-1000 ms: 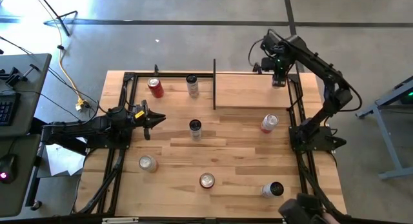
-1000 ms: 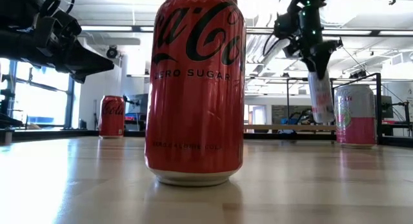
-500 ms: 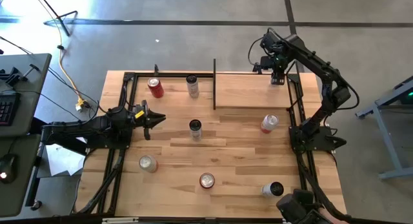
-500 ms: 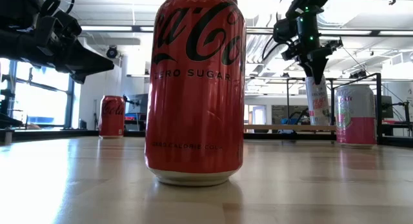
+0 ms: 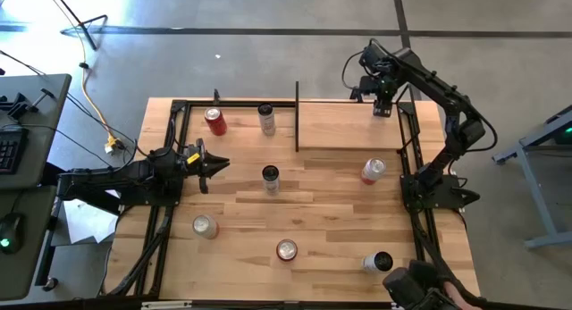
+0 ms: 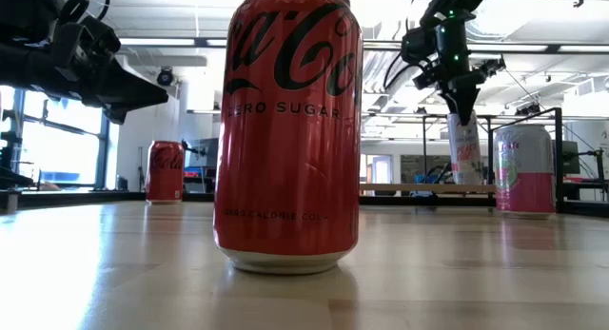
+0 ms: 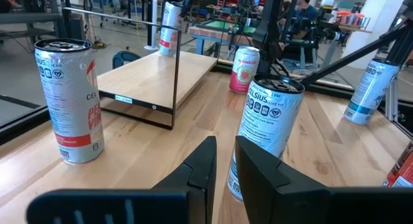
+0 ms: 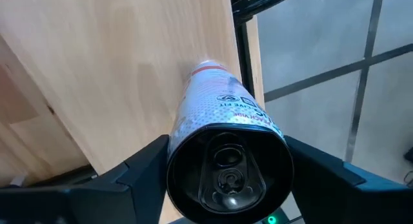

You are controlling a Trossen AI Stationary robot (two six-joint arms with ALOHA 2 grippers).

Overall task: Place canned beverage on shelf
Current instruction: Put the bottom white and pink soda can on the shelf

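Aluminium, thin-walled and slick, was what I had in the right gripper: a tall, slim white-and-pink beverage can, its fingers clamped on either side of the upper body just under the rim. I held it upright over the far right end of the low light-wood plank shelf, close to the table's black frame rail. From the low view the can hung with its base about level with the shelf top; I could not tell whether it was touching.

I judged a can like this to be stiff along its height but easily dented across the middle, and smooth enough to slip if the squeeze were light. Gripping high, near the stiffer shoulder, seemed the safest hold, and it kept the fingers clear of the plank. Whether it was full or empty I could not tell.

My left gripper waited at the left side of the table, fingers nearly together and holding nothing, pointed toward a silver-and-white can standing mid-table.
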